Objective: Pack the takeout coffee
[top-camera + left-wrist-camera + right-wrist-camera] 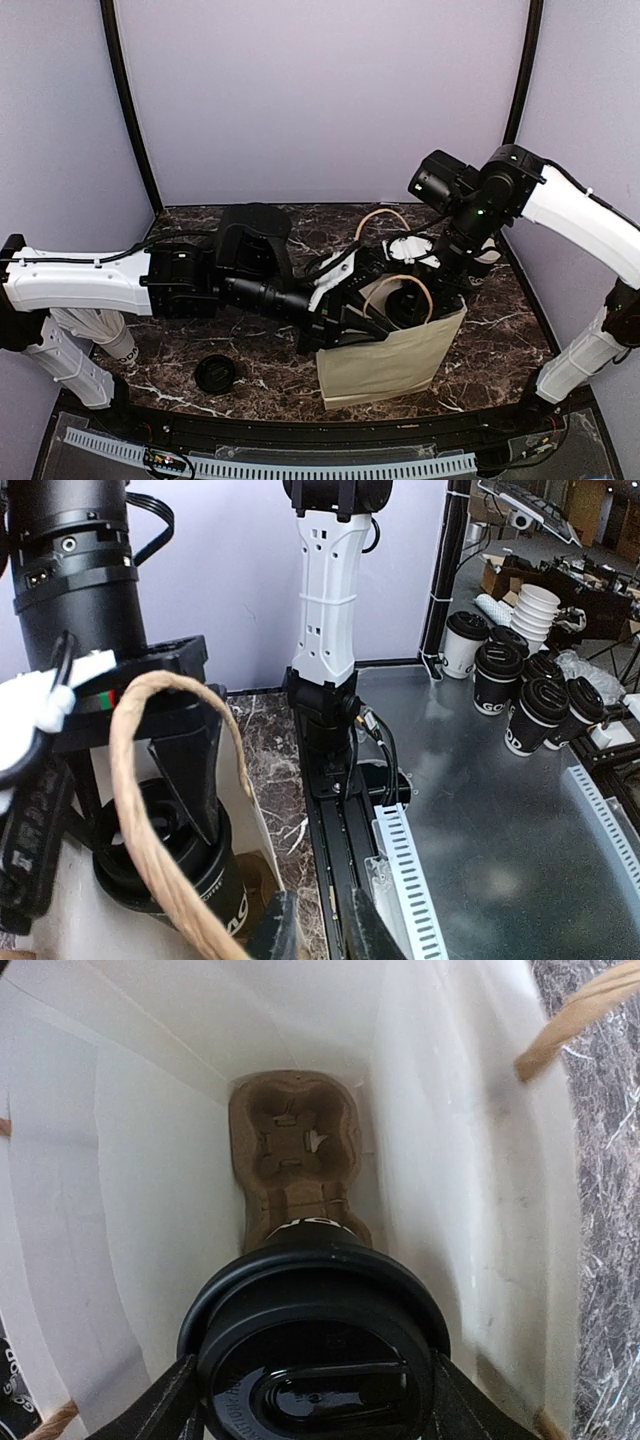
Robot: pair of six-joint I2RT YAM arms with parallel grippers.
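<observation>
What my right fingers hold: my right fingers (405,285) are clamped on the small black paper cup with a black plastic lid (315,1360), one finger on each side, just under the lid.
Where the cup is: it is in the open top of the tan paper bag with a white inside (385,365). It stands up straight, and its lid is near the top edge of the bag.
What is under the cup: a brown cardboard cup tray (300,1150) lies flat at the bottom of the bag. The cup hides the near part of the tray. I cannot tell if the cup's bottom touches it.
Left fingers: my left fingers (338,322) are at the left edge of the bag's top. They are close together, with only a thin gap. I cannot tell if they pinch the bag.
Bag handle: a tan twisted paper handle (120,780) loops up in front of my left camera, right by the cup.
Where the bag is: it stands on the dark marble counter (480,330), near the front edge, between my two arms.
Loose lid: a flat black plastic lid (215,373) lies on the counter to the left of the bag, well apart from it.
Far away: more black lidded cups (530,710) stand together on a grey table off to the side, with a stack of white cups (535,610) behind them.
</observation>
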